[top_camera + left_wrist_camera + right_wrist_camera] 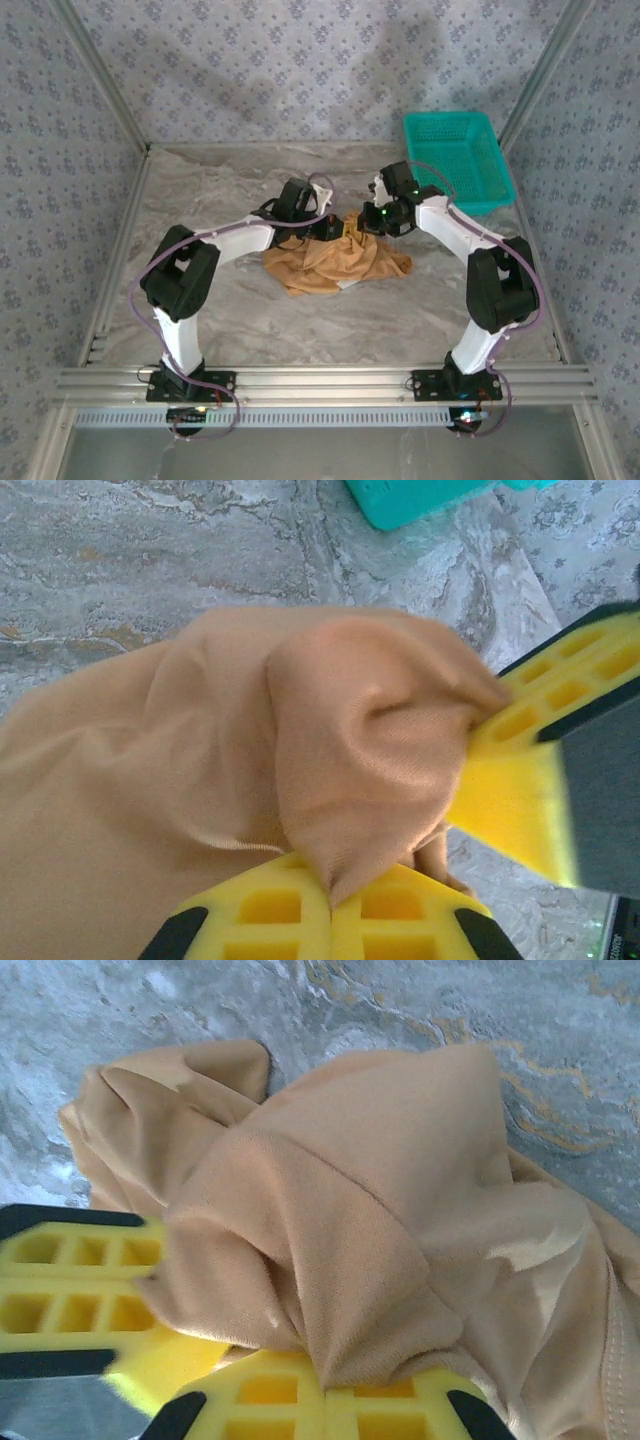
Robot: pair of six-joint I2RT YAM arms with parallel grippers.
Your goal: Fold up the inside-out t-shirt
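Observation:
The inside-out t-shirt (335, 265), tan and crumpled, lies in a heap at the middle of the table. My left gripper (342, 232) meets its far edge from the left, my right gripper (362, 226) from the right, close together. In the left wrist view my left gripper (330, 898) is shut on a fold of the t-shirt (300, 740), and the right gripper's yellow fingers (545, 710) pinch the cloth at the right. In the right wrist view my right gripper (323, 1388) is shut on a fold of the t-shirt (400, 1210), with the left gripper's fingers (70, 1280) at the left.
A teal basket (458, 160) stands at the back right of the table, its corner (400, 498) seen in the left wrist view. Metal frame rails run along the table's sides and near edge (320, 382). Patterned walls close the back and both sides.

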